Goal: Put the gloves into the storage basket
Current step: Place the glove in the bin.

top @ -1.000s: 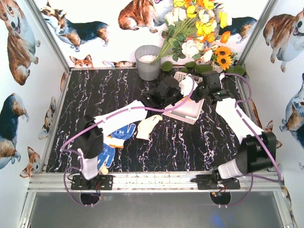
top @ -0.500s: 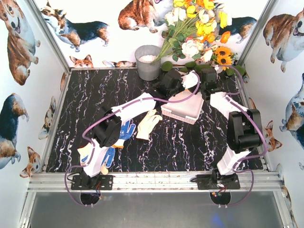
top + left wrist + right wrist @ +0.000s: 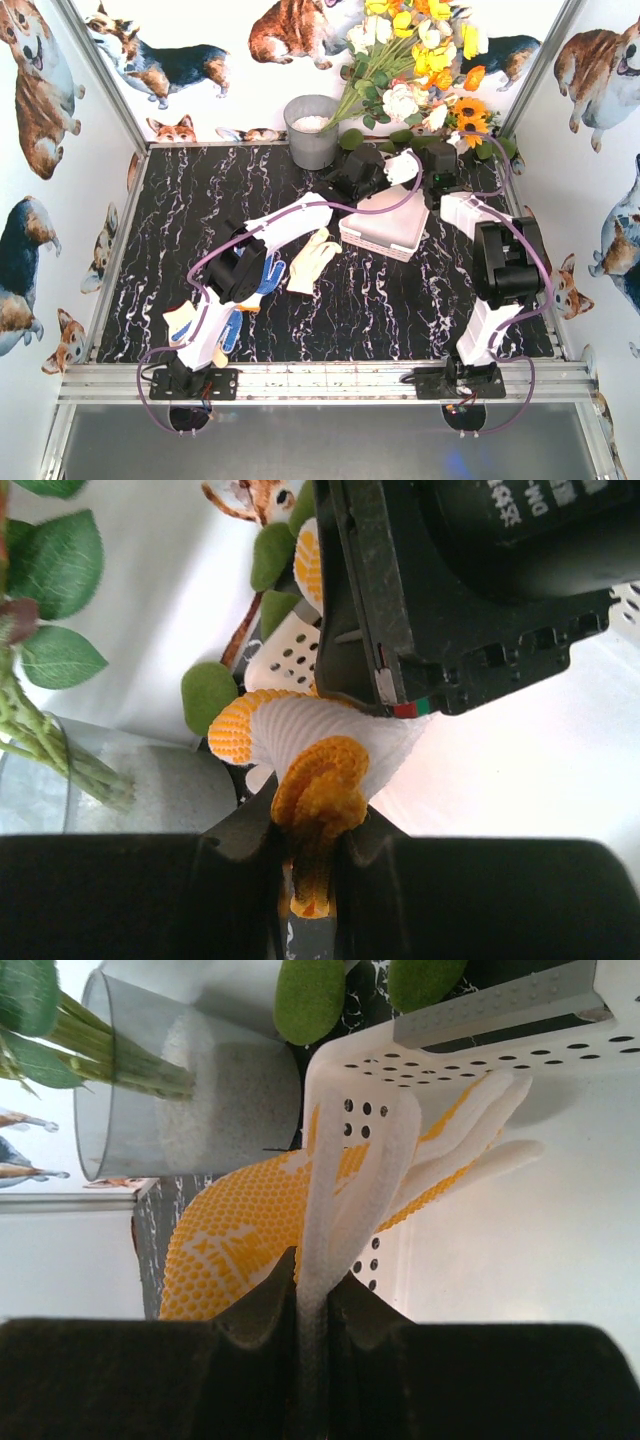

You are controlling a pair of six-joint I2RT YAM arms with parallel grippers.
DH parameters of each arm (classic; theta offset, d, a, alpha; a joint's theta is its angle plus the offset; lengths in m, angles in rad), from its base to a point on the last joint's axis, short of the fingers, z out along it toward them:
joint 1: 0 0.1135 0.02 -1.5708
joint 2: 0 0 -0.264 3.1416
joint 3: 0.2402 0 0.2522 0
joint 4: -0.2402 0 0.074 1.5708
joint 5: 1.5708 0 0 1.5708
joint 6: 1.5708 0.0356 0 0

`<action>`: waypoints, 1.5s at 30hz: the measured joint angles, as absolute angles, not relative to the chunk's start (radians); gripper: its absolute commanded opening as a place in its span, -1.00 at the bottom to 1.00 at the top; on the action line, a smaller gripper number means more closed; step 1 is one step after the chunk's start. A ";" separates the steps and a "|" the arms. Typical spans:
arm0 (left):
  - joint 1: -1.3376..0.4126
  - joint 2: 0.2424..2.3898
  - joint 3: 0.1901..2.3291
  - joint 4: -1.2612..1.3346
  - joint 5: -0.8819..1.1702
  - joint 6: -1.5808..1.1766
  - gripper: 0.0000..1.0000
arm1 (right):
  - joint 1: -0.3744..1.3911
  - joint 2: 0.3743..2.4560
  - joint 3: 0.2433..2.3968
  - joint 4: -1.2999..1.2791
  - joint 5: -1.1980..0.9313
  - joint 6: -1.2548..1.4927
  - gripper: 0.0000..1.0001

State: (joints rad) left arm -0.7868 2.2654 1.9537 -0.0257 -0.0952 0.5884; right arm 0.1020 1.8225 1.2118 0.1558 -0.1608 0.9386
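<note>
My left gripper (image 3: 362,178) and right gripper (image 3: 437,178) meet at the far edge of the white storage basket (image 3: 385,232), with a white glove (image 3: 401,168) between them. In the left wrist view my gripper (image 3: 310,830) is shut on this glove's orange cuff (image 3: 320,778). In the right wrist view my gripper (image 3: 312,1285) is shut on a fold of a white glove (image 3: 345,1190) with a yellow-dotted palm, beside the basket's perforated wall (image 3: 450,1060); it appears to be the same glove. A cream glove (image 3: 314,258), two blue gloves (image 3: 262,272) (image 3: 228,326) and a yellow one (image 3: 180,322) lie on the table.
A grey see-through plastic bucket (image 3: 312,130) stands behind and left of the basket. A bunch of artificial flowers (image 3: 420,60) with green leaves leans over the back right corner. Corgi-print walls enclose the black marbled table (image 3: 380,310).
Both grippers have moved back from over the basket to its far edge, the white glove with them. The right arm has stretched out farther from its base.
</note>
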 measured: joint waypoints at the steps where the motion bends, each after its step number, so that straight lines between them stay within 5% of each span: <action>1: -0.785 2.265 1.946 -0.025 -0.091 0.587 -1.00 | 0.102 1.829 1.210 0.161 -0.160 0.934 -1.00; 24: -0.802 2.265 1.832 -0.096 -0.007 0.541 -1.00 | 0.103 1.842 1.097 0.107 -0.170 0.883 -1.00; 35: -0.806 2.260 1.834 -0.194 0.056 0.469 0.32 | 0.113 1.873 1.097 0.033 -0.179 0.881 -1.00; 45: -0.796 2.091 1.763 -0.140 0.176 0.309 0.77 | 0.150 1.873 1.098 0.022 -0.109 0.870 -0.99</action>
